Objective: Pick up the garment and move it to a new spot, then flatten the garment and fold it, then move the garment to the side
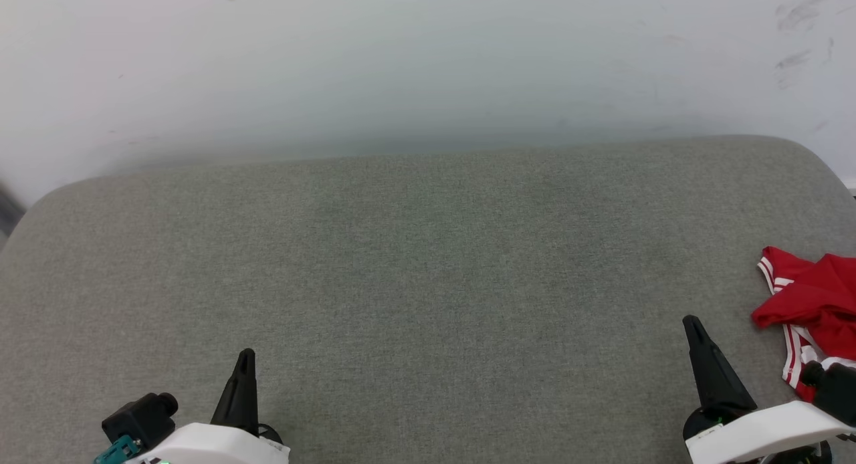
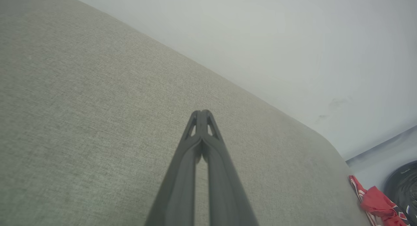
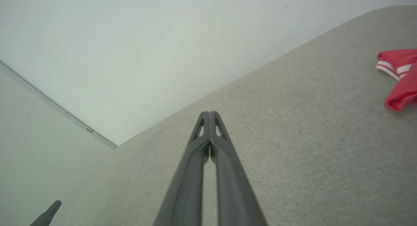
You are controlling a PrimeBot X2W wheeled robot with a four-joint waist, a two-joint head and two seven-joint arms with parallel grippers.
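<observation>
Now | left gripper [image 1: 246, 354] pressed together | right gripper [image 1: 689, 321] pressed together | garment [image 1: 816, 297] crumpled beside right gripper, on grey cushion [image 1: 428, 263]

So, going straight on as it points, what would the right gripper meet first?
The right gripper likely meets the cushion near its far edge, else the wall; depth unclear.

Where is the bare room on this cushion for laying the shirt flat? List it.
Free: the grey cushion from its left edge across the middle, between the wall behind and the shut left gripper and right gripper in front. Crowded: the right edge, where the crumpled garment lies.
</observation>
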